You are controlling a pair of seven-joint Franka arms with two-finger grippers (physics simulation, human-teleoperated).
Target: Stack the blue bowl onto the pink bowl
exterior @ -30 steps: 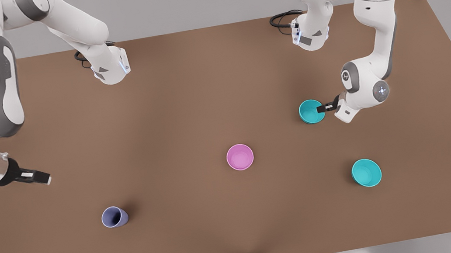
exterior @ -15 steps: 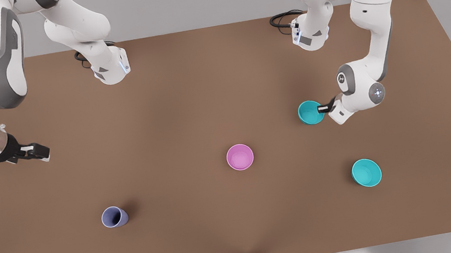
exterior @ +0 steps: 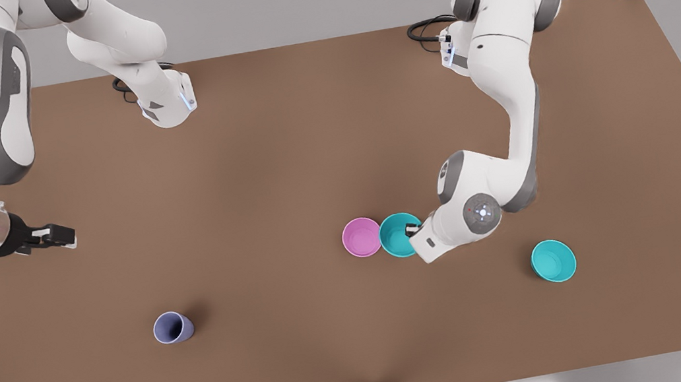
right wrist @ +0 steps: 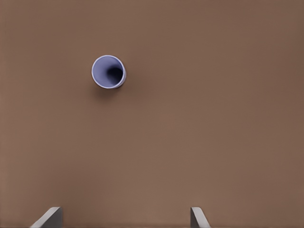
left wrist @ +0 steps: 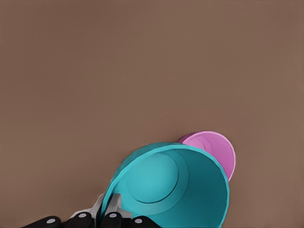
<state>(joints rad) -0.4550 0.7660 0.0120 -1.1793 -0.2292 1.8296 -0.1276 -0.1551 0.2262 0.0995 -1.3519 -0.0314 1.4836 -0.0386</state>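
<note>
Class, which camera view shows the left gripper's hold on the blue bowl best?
The left wrist view: the left gripper pinches the blue bowl at its rim. The front view shows that grip small, beside the pink bowl. The right wrist view looks at the lavender cup.

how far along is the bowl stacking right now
Done: the left tool has pinched the rim of the small round teal plastic bowl.
In hand: it holds that bowl beside the small round pink plastic bowl, not yet over it.
Left: centre it, lower and release.
The right tool waits open.

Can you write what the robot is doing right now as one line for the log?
left end effector: shut on blue bowl, beside pink bowl | right end effector: open, waiting | stack: not yet done
</note>
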